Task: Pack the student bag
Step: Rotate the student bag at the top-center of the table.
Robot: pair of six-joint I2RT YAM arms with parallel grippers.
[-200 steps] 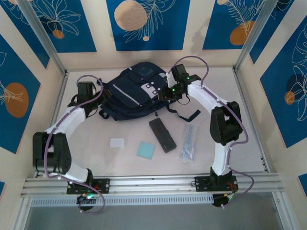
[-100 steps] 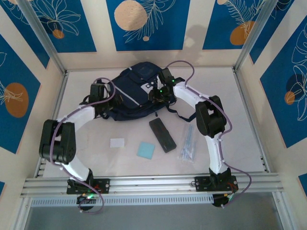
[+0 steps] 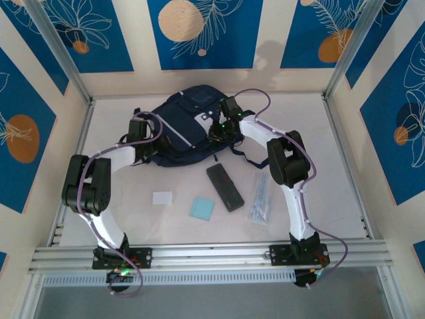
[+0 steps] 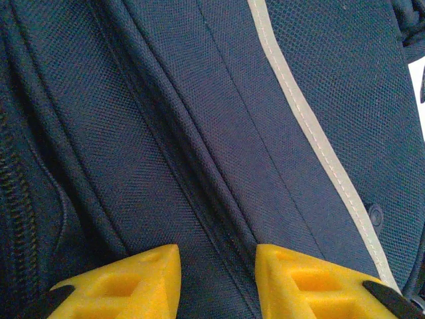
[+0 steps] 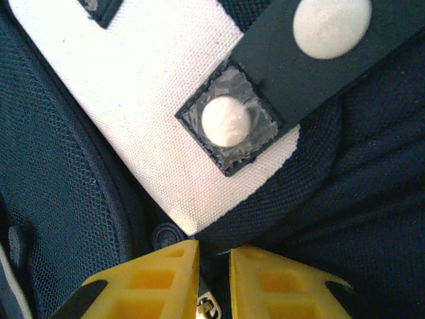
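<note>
Backpack: a large navy backpack [image 3: 179, 136] lies flat on the far middle of the white table [image 3: 332, 139], between the two sets of fingers, with both arms curving in to it
Left gripper: the left gripper [image 4: 218, 266] sits low against the bag's left side; its two yellow fingers [image 4: 126, 286] stand apart, and a raised seam of navy cloth runs up between them
Left grip: I cannot tell whether that cloth is pinched or only touched
Grey stripe: a pale grey stripe [image 4: 312, 139] runs on a slant across the cloth, beyond and to the right of the left fingers
Right gripper: the right gripper [image 5: 214, 266] is pressed to the bag's right side, its yellow tips almost together
Right grip: still part open around a small metal zipper pull [image 5: 202, 309], which shows in the narrow slot between the tips
Cream patch: a woven cream patch [image 5: 133, 100] lies just beyond the right fingers, one corner pointing down toward them
Stud: a round white stud [image 5: 226, 121] sits in a dark square on that corner, straight ahead of the tips
Strap: a dark strap [image 5: 285, 66] with a second white stud slants away beyond the first, up and to the right
Loose things: well behind both sets of fingers, toward the arm bases, lie a black case [image 3: 224, 187], a blue pad [image 3: 202, 208], a white card [image 3: 162, 197] and a clear packet of pens [image 3: 260, 199], all apart from the bag
</note>
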